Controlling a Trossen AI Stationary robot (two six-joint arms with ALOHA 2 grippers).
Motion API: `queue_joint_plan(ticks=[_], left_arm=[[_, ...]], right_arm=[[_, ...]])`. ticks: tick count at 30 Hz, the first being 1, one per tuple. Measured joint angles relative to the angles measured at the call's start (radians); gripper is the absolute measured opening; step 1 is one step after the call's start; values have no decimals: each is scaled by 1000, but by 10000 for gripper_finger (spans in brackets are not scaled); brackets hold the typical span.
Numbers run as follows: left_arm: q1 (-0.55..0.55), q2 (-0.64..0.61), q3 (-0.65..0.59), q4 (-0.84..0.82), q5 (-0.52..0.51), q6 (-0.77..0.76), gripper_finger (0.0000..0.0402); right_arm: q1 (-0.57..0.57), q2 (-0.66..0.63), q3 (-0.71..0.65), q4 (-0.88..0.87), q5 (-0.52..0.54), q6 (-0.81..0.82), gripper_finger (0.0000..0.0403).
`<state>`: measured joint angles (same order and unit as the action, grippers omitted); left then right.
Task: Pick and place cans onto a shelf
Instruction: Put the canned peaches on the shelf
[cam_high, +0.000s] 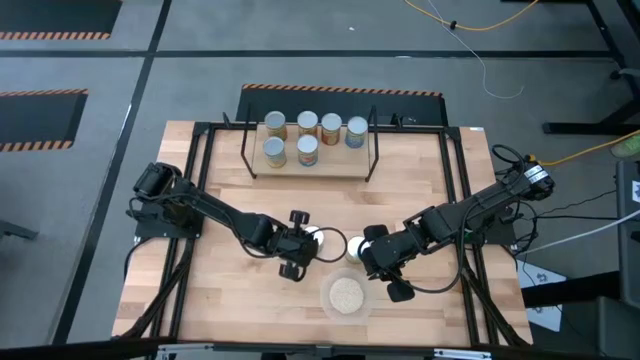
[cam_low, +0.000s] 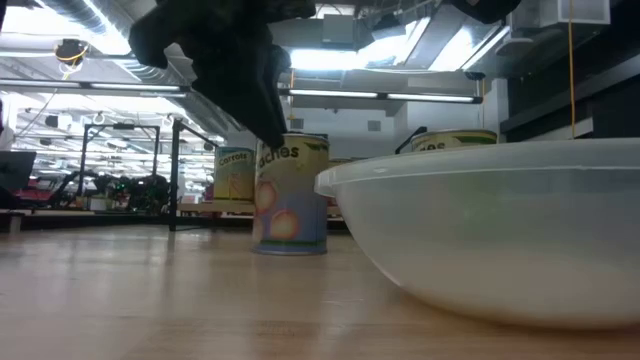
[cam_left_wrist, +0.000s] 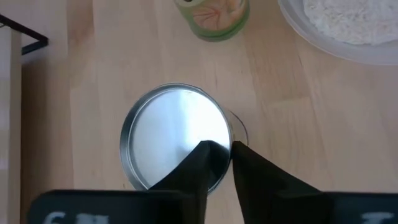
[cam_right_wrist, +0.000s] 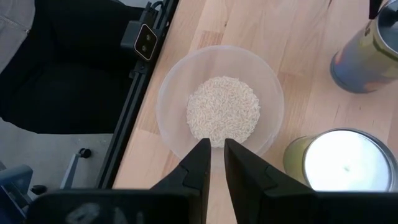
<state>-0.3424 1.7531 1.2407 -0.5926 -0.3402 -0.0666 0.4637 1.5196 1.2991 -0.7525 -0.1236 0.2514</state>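
across the back of the table (cam_high: 220, 300) the shelf (cam_high: 313, 163) carries six cans. nearer, the left gripper (cam_left_wrist: 221, 155), fingers nearly pressed together, hovers over a can (cam_left_wrist: 175, 134) it isn't pinching. the right gripper (cam_right_wrist: 217, 154), also nearly together, holds nothing above the grain bowl (cam_right_wrist: 219, 107). descending like this could tip the can.

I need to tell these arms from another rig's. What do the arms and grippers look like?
Both arms are slim, black, jointed links with black cables trailing along them. The left gripper and right gripper are black too, each ending in two flat, tapered, wedge-shaped fingers. No markings are legible.
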Motion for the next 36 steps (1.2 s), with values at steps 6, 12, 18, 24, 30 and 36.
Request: queue_joint_plan(ticks=[6,12,18,24,30,36], left_arm=[[0,0,-1,11,-17,0,17],[0,1,-1,25,-18,-1,5],[0,2,-2,33,-43,-1,3],[1,2,-3,75,-52,4,2],[10,4,5,82,-54,24,1],[39,5,50,85,-56,60,0]], right_arm=[[0,0,0,0,0,0,52],[0,0,0,0,0,-1,52],[0,0,0,0,0,2,52],[0,-1,0,-17,0,2,52],[0,-16,0,-38,0,2,52],[-1,-61,0,-55,2,-8,52]])
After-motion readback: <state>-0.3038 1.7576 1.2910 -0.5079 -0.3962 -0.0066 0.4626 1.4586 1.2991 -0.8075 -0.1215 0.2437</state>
